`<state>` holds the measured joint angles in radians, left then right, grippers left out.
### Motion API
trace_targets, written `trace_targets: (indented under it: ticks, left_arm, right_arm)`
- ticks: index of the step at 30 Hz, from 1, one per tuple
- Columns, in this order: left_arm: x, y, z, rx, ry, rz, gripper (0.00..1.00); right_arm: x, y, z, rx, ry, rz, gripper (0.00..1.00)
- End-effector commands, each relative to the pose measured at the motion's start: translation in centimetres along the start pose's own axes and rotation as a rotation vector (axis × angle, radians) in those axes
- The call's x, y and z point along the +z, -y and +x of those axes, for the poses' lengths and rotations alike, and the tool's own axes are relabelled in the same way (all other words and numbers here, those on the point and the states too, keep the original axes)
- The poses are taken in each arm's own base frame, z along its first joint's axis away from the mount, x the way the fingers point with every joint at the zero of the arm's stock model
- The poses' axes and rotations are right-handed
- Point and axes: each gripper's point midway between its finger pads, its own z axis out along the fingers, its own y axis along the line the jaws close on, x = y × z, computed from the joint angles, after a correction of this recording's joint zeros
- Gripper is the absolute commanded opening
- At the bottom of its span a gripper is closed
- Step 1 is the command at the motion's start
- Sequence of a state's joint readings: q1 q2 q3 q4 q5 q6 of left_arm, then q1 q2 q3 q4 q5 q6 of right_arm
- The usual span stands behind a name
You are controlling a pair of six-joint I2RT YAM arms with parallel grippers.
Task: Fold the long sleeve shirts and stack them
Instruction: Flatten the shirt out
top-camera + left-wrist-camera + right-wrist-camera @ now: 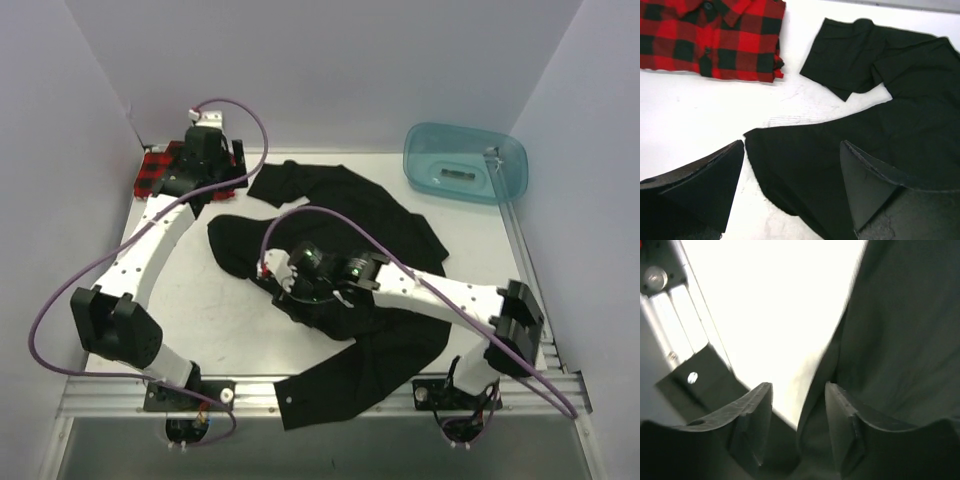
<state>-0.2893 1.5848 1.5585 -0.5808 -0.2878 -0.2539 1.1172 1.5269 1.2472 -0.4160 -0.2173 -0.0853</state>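
Note:
The black long sleeve shirt (350, 225) lies spread and rumpled across the middle of the table, one part hanging over the near edge. The red-and-black plaid shirt (158, 172) lies folded at the far left corner. My left gripper (212, 186) hovers between the two shirts. In its wrist view it (792, 150) stands wide open above a black shirt (850, 150) edge, the plaid shirt (710, 37) beyond. My right gripper (268, 272) is well above the black shirt's left edge. Its jaws (799, 390) are apart, with a fold of black cloth (900, 340) lying beneath them, not pinched.
A translucent teal tub (465, 162) stands at the far right corner. White walls close in the table (200, 310) on three sides. An aluminium rail (330, 385) runs along the near edge between the two arm bases.

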Motion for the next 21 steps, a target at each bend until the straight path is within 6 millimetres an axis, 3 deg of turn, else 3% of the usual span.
trace_targets:
  ticks: [1,2,3,5,6,7,8,9,14,21]
  left_arm:
    - [-2.9,-3.0,1.5,-0.035,-0.007,-0.034,0.86]
    - [-4.0,-3.7,1.6,-0.056,0.010,-0.035,0.86]
    - [-3.7,-4.4,3.7,-0.053,-0.031,-0.051,0.86]
    - [-4.6,-5.6,4.1,-0.075,-0.006,-0.064,0.86]
    - [-4.3,-6.2,6.2,-0.068,-0.038,-0.077,0.86]
    - [-4.4,-6.8,6.0,-0.079,-0.016,-0.089,0.86]
    - [-4.8,-7.2,6.2,-0.085,-0.001,-0.093,0.86]
    - [-4.6,-7.7,7.3,-0.084,-0.014,-0.105,0.86]
    - [-4.9,-9.6,7.7,-0.126,0.026,-0.141,0.86]
    - [-5.1,-11.1,7.3,-0.168,0.041,-0.165,0.86]
  right_arm:
    - [2.7,0.6,-0.4,-0.120,-0.082,0.052,0.45]
    - [3.4,0.5,-0.5,-0.127,-0.093,0.047,0.43]
    - [4.9,0.5,-0.1,-0.130,-0.128,0.043,0.41]
    - [6.6,0.8,-0.3,-0.132,-0.155,0.047,0.39]
    - [7.1,1.0,-0.2,-0.132,-0.166,0.048,0.39]
    - [7.6,1.3,-0.8,-0.129,-0.159,0.055,0.38]
    - [8.7,1.6,-0.2,-0.122,-0.189,0.059,0.38]
    - [9.2,1.9,-0.2,-0.117,-0.194,0.065,0.38]
    - [11.7,3.8,0.3,-0.063,-0.231,0.067,0.37]
    - [12.6,6.6,2.2,0.008,-0.282,0.115,0.40]
